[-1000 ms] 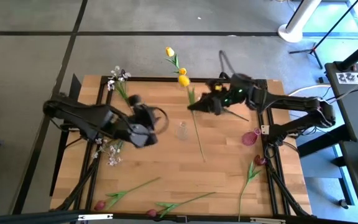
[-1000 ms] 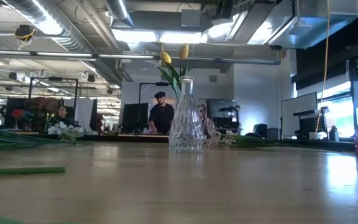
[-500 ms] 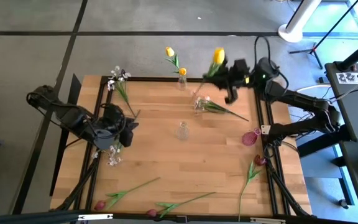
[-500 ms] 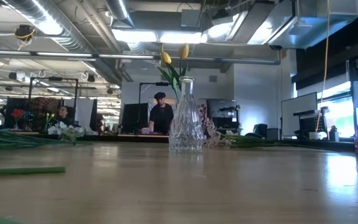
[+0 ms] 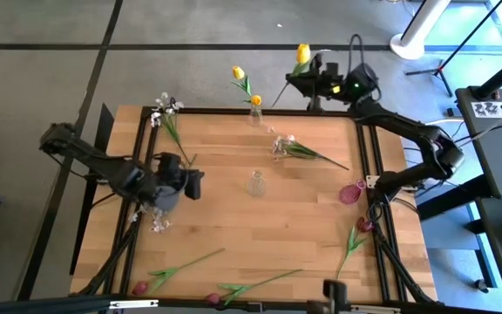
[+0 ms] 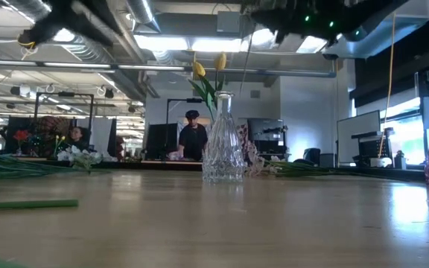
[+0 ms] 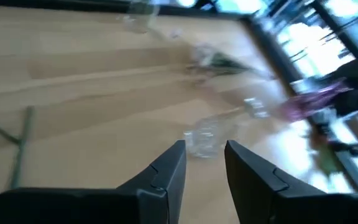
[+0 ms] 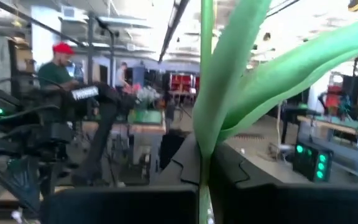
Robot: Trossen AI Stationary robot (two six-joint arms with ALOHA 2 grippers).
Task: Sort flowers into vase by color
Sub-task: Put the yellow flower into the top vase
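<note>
Lifted higher since a moment ago, the right hand (image 5: 308, 77) now hangs beyond the desk (image 5: 234, 218) far edge, clamped on 1 yellow tulip (image 5: 302, 54). Left hand (image 5: 190, 185) hovers empty, fingers (image 7: 166, 171) slightly parted, beside the clear vase (image 5: 255, 183).

Grey floor (image 5: 42, 78), ceiling lights (image 6: 192, 43), person (image 6: 193, 138) at desk, bright windows (image 6: 404, 112)

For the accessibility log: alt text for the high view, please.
The right gripper holds a yellow tulip past the table's far edge, near a vase with yellow tulips. The left gripper hovers mid-table left, by a clear vase.
</note>
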